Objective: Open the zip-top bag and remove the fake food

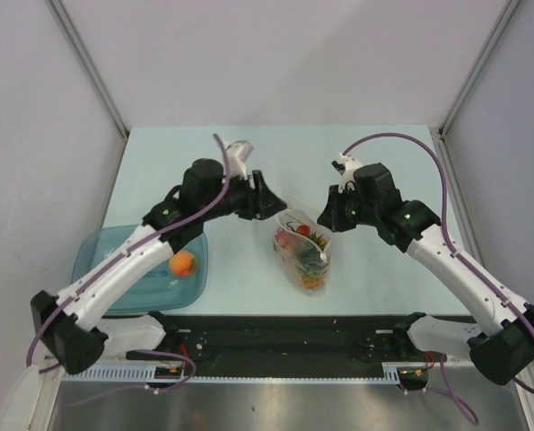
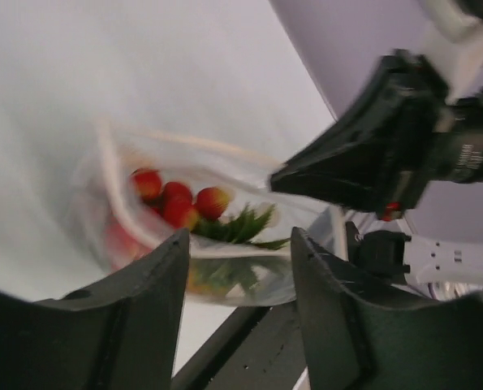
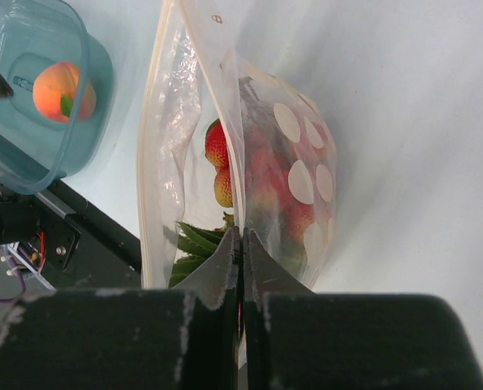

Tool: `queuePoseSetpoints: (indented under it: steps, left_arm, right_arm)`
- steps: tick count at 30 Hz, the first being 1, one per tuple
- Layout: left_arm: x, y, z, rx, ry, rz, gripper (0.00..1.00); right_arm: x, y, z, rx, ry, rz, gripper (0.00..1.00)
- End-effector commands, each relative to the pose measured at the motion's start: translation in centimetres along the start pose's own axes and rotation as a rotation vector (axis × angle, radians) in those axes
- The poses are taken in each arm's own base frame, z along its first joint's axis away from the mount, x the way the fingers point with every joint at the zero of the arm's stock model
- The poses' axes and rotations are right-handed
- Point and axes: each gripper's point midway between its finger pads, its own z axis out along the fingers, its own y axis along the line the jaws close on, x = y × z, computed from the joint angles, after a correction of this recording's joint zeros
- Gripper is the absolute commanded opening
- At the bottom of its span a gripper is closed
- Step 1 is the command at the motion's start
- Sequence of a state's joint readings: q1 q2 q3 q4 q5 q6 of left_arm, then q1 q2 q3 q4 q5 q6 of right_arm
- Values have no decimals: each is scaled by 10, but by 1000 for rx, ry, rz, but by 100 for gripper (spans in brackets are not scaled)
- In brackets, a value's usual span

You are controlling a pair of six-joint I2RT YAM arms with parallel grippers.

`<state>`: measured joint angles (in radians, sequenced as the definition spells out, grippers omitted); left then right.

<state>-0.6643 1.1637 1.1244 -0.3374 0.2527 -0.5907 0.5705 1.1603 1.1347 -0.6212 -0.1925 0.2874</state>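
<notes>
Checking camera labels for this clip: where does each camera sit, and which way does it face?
Top external: above and behind the bases, looking down on the table; both arms show, left gripper and right gripper at the zip-top bag.
Left wrist: on the left arm, looking between its own open fingers at the fake food in the bag.
Right wrist: looking down past its shut fingers, pinched on the bag's wall; teal tray beyond.
Shared: all show the bag; top and right wrist, the tray.

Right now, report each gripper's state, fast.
Left gripper: open, at the mouth of the zip-top bag, gripping nothing.
Right gripper: shut on the zip-top bag.
</notes>
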Motion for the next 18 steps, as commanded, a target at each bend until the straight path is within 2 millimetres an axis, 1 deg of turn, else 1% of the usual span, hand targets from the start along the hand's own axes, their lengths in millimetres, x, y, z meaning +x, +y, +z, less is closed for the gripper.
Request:
queuePoseSetpoints:
  steps: [1, 2, 3, 4, 5, 6, 7, 8, 9, 10, 12, 15, 18]
  left_arm:
    - [-7, -64, 20, 201, 61, 245, 52]
    - [1, -59, 34, 187, 101, 262, 50]
    - [7, -62, 38, 183, 130, 271, 48]
    - [2, -67, 42, 189, 130, 281, 46]
    - [6, -67, 46, 194, 152, 299, 44]
    - [18, -57, 57, 161, 211, 293, 40]
    - [13, -60, 59, 158, 212, 303, 37]
    - [16, -58, 63, 156, 234, 315, 34]
    - [26, -52, 69, 138, 278, 312, 31]
    - [24, -54, 69, 143, 280, 320, 30]
    - [31, -53, 71, 150, 306, 328, 29]
    - [46, -47, 72, 143, 358, 327, 28]
    - [60, -44, 70, 148, 392, 335, 28]
  right_arm:
    - [-19, 10, -10, -27, -46, -8, 0]
    - [-20, 11, -11, -29, -47, -8, 0]
    - [-21, 13, -13, -34, -51, -12, 0]
    - [-23, 13, -15, -34, -56, -12, 0]
    - [-23, 13, -15, -34, -55, -10, 0]
    - [-24, 14, -18, -37, -60, -12, 0]
    - [-24, 14, -19, -33, -63, -9, 0]
    - [-25, 15, -20, -35, -67, -9, 0]
    - [-27, 16, -23, -35, -78, -8, 0]
    - [-28, 15, -24, -29, -83, -8, 0]
    - [-29, 16, -27, -30, -91, -1, 0]
    - [-34, 17, -31, -32, -111, 8, 0]
    - [-36, 18, -33, -33, -121, 11, 0]
